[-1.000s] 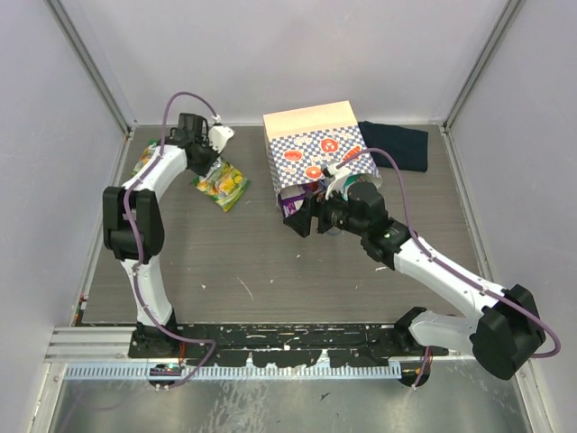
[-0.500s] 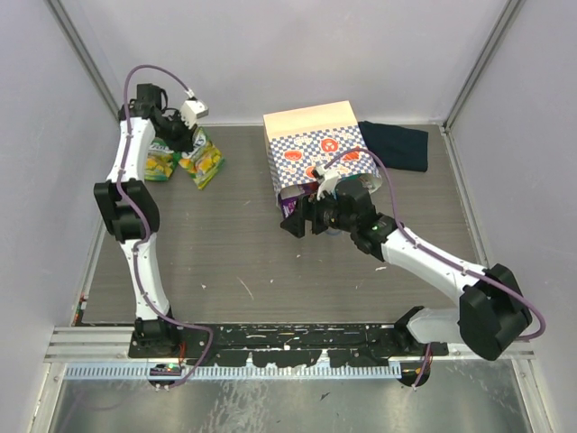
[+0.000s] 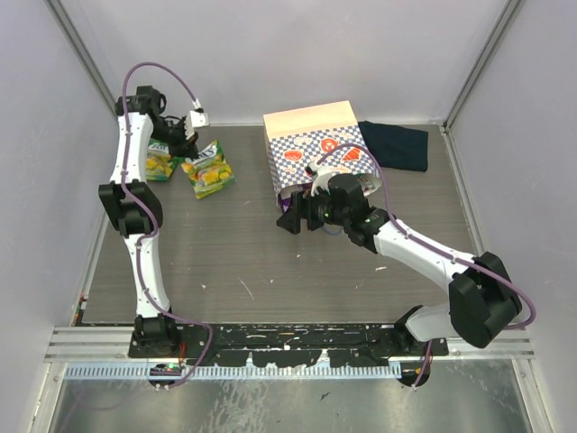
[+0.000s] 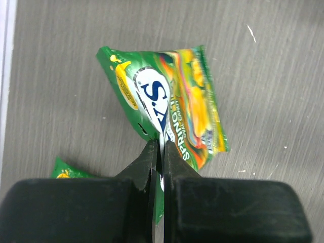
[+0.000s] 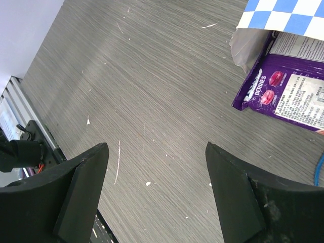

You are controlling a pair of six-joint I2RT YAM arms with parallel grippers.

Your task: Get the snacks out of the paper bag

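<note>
Pouch point(image 3: 209, 169) in left gripper point(image 4: 160, 145) has moved leftward, near another green pouch point(image 3: 159, 165).

Change over the last second. The left arm point(image 3: 135, 171) has shifted a little further into the upper left corner of the overhead frame. The left gripper point(image 4: 158, 148), jaws pinched on the edge of the green-yellow pouch point(image 3: 209, 169), has carried it up and left, to near a second green pouch point(image 3: 160, 165). The right gripper point(image 3: 290, 221), jaws apart, has crept slightly left at the mouth of the paper bag point(image 3: 311, 135).
</note>
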